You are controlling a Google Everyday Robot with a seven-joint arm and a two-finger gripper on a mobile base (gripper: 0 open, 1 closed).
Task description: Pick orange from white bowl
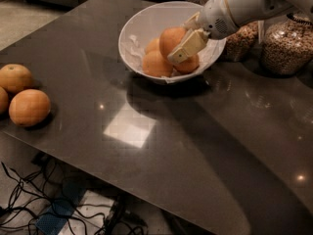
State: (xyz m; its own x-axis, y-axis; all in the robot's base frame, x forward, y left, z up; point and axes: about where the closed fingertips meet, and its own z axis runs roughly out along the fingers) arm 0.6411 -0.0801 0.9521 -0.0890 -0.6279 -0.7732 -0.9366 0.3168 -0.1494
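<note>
The large white bowl [142, 26] with crinkled white lining stands at the back middle of the dark table. It holds several oranges. My gripper [180, 42] reaches in from the upper right over the bowl's right side. It is shut on one orange [171, 39] and holds it raised above the other oranges [156, 63] in the bowl. One cream finger [188, 45] lies across the front of the held orange.
Loose oranges [29, 106] lie at the table's left edge. Glass jars of nuts [286, 45] stand at the back right behind my arm. Cables lie on the floor under the table's front edge.
</note>
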